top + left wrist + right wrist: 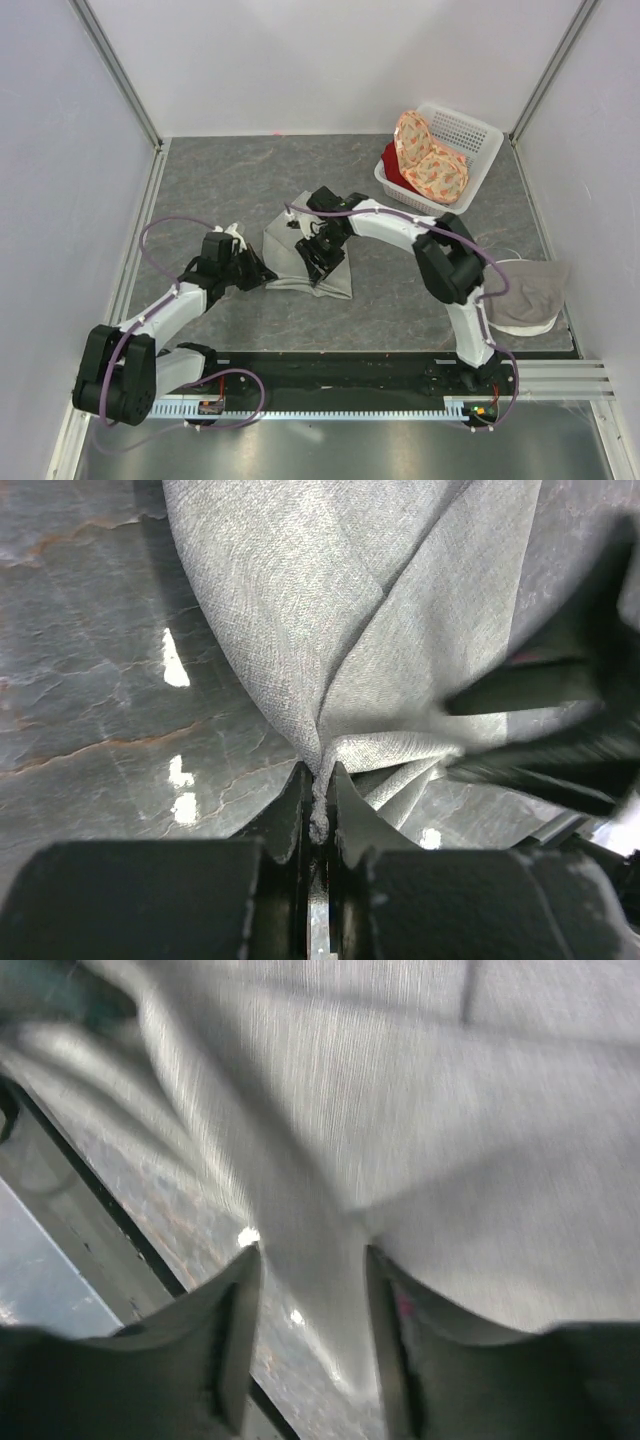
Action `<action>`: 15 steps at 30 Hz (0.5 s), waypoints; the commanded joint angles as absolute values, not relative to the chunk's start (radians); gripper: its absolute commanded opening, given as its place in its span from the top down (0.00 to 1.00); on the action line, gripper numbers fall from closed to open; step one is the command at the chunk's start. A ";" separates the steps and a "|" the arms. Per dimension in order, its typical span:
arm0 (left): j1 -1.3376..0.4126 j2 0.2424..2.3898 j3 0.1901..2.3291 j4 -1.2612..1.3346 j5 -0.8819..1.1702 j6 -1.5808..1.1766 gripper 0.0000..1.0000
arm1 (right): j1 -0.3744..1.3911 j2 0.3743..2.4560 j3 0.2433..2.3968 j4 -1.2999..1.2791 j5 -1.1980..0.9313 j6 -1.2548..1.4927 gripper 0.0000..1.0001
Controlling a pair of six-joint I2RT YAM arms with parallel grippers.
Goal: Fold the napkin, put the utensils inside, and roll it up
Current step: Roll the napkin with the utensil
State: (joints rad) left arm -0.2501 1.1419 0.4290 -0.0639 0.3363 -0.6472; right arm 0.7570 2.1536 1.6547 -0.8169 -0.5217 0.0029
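Note:
The sage-grey napkin (300, 262) lies rumpled and partly folded in the middle of the table. My left gripper (262, 276) is at its left edge and is shut on a pinched corner of the cloth (320, 798); the napkin (380, 610) fans out ahead of it. My right gripper (321, 258) is down on the napkin's middle, jaws apart, with a raised fold of the napkin (310, 1210) lying between its fingers (235, 1310). It shows as a dark blurred shape in the left wrist view (560, 720). The fork is out of view.
A white basket (478, 135) at the back right holds an orange floral cloth (430, 160) and a red cloth (393, 165). A paler beige-grey cloth (528, 290) lies at the right near edge. A black rail (330, 365) runs along the table's front.

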 commanded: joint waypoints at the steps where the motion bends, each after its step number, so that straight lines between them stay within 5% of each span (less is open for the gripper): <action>1: -0.184 1.164 0.462 -0.118 0.425 -0.673 0.98 | 0.764 1.863 1.455 -0.565 -0.404 -0.047 0.38; 6: -0.143 1.198 0.463 -0.107 0.483 -0.684 0.98 | 0.847 1.662 1.148 -0.272 -0.172 -0.139 0.25; 15: -0.100 1.212 0.457 -0.100 0.537 -0.689 0.98 | 1.100 1.574 0.856 0.096 0.228 -0.308 0.21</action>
